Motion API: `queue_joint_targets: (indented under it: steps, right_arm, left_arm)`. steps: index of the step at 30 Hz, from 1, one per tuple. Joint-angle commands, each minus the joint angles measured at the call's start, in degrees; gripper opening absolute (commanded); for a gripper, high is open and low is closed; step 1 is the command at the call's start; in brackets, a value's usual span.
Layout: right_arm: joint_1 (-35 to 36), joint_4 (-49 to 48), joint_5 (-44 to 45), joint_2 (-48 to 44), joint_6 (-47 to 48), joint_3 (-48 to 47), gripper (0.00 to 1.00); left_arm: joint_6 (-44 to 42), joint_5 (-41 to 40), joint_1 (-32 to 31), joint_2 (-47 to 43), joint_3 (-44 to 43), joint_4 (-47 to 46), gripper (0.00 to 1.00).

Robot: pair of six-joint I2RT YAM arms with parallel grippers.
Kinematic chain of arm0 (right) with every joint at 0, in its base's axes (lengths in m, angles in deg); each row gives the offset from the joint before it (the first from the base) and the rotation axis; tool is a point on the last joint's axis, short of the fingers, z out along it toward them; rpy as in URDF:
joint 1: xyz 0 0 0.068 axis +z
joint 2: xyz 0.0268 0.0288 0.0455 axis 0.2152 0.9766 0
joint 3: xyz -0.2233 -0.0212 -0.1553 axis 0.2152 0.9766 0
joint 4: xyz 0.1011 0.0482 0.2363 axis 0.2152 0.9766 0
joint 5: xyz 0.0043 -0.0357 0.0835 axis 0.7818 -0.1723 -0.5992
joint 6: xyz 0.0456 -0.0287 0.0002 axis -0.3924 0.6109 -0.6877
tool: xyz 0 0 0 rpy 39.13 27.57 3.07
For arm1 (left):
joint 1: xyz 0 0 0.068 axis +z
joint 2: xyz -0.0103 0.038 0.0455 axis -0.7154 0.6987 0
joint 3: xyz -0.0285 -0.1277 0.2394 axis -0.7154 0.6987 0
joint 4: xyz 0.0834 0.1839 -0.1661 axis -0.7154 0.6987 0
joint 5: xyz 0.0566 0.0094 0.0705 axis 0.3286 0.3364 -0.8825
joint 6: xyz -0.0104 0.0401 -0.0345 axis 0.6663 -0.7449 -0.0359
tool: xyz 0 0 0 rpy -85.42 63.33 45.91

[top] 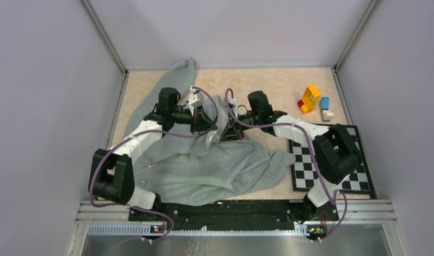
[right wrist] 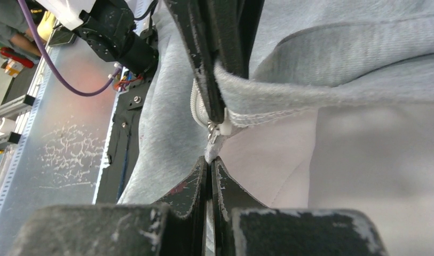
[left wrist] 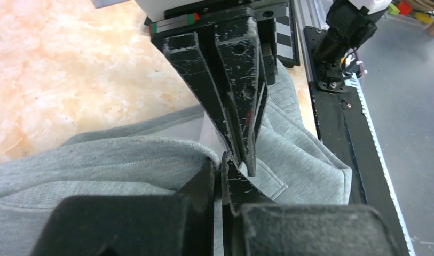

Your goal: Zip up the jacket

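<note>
The jacket (top: 214,176) lies rumpled on the tabletop (top: 278,85) just beyond the arm bases. At its middle both pincers meet tip to tip, equally near. The right pincer (right wrist: 210,160) is closed on the fabric tip by the zipper (right wrist: 210,129) end, and the left pincer (left wrist: 221,165) is clamped on the grey edge touching it. Folds hide which way the zipper runs. Farther off, a sleeve (top: 180,72) trails left.
</note>
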Motion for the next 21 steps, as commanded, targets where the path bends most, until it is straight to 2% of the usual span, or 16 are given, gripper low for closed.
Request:
queue_joint_targets:
  steps: [1, 21]
  right_arm:
    - [0.17, -3.99, -0.28, -0.59, -0.45, -1.49, 0.00]
    - [-0.99, -8.91, -0.27, -1.88, -2.47, 0.55, 0.00]
  left_arm:
    - [-2.42, 5.41, -0.33, -1.94, 0.35, -2.61, 0.00]
    - [-7.62, 3.50, -1.03, 0.18, -1.91, 4.13, 0.00]
